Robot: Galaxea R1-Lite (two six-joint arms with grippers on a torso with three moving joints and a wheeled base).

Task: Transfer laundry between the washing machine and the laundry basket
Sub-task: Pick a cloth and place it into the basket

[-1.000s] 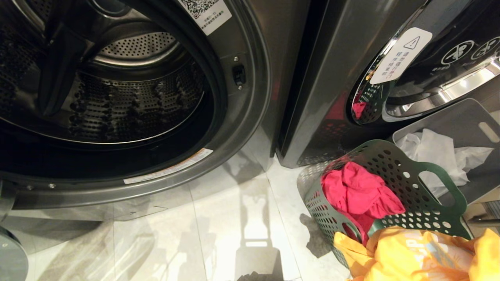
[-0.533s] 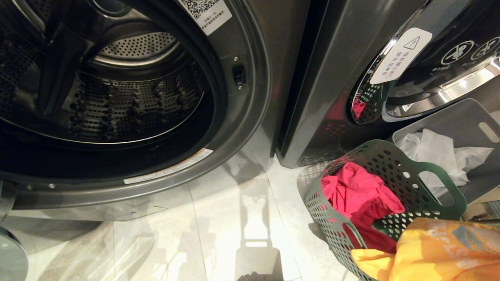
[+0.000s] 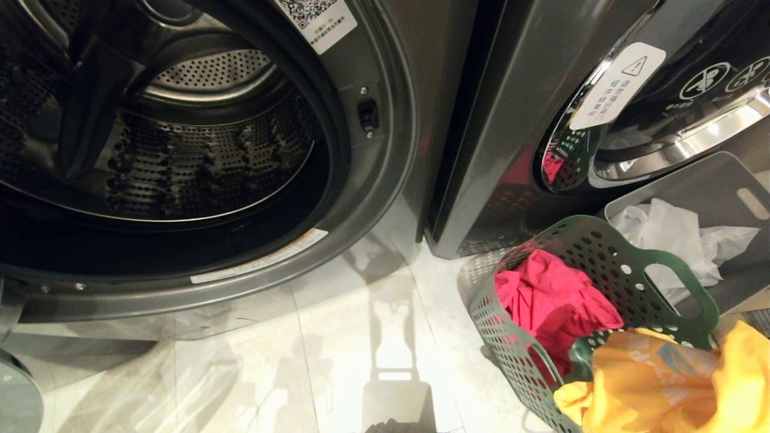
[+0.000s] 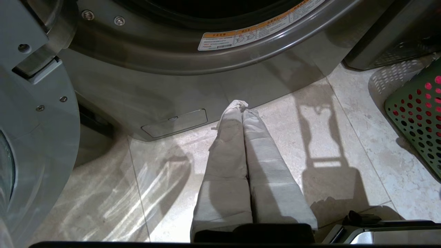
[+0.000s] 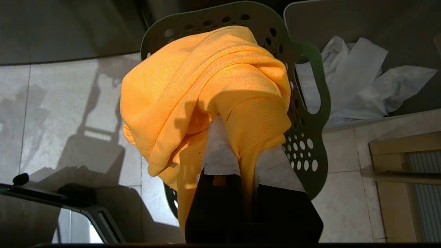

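Above laundry basket (image 3: 656,264): right gripper (image 5: 246,151) clamping one yellow-orange garment (image 5: 206,86); one red-pink garment (image 3: 550,300) inside.

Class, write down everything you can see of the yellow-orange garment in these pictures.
The yellow-orange garment is soft knit-looking fabric, bunched into a loose hanging bundle with deep folds; a paler printed patch shows in the head view. The right gripper has its jaws shut on a fold of it, the cloth draped over the wrapped fingers. It hangs over the near end of the green laundry basket, beside the red-pink garment lying inside. Whether it touches the basket rim cannot be told.
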